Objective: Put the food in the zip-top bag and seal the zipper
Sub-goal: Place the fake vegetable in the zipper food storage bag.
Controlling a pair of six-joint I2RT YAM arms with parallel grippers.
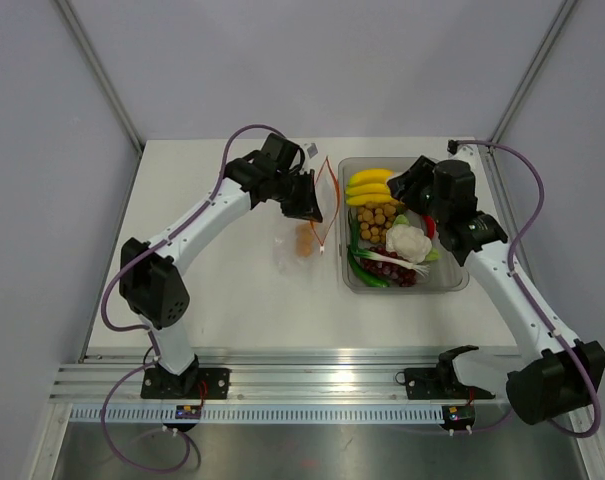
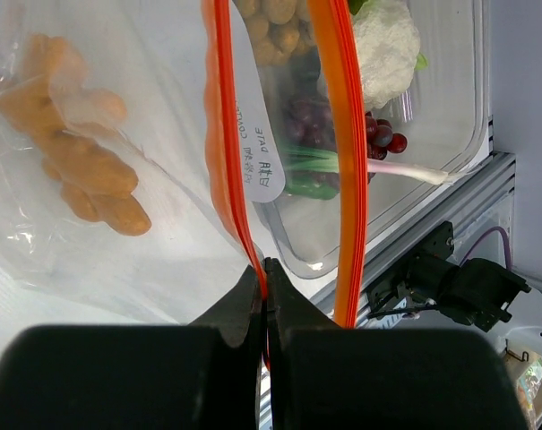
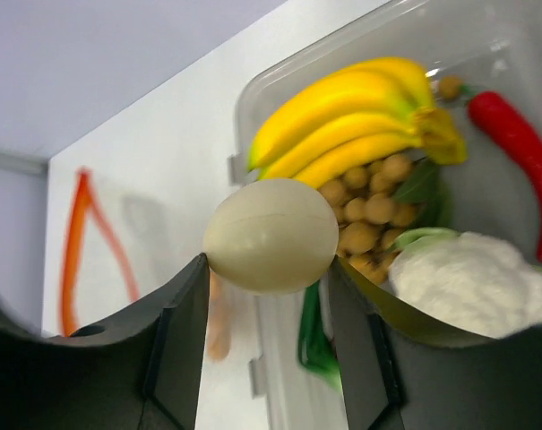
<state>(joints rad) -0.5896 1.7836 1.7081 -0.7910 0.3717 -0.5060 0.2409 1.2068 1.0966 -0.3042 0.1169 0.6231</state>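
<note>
White counter (image 1: 222, 300), grey walls (image 1: 302, 60), aluminium rail (image 1: 312, 375) along the near edge. Left arm (image 1: 207, 215) bent, reaching far centre. Left end effector (image 2: 263, 278) clenched on the red zipper (image 2: 347, 161) of the zip-top bag (image 2: 118, 107), just left of the clear tub (image 1: 452, 280). Zipper runs near–far, mouth spread toward the tub; orange pieces (image 2: 82, 161) inside. Right end effector (image 3: 266, 269) over the tub, grasping a pale egg-shaped food (image 3: 269, 235).

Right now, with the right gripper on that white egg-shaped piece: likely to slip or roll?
Probably slippery: the white egg-shaped piece looks smooth and rounded, and the right gripper touches it only at its sides. Likely rigid: no denting shows at the fingers. Set on the table, it would probably roll; it has no flat face visible.
</note>
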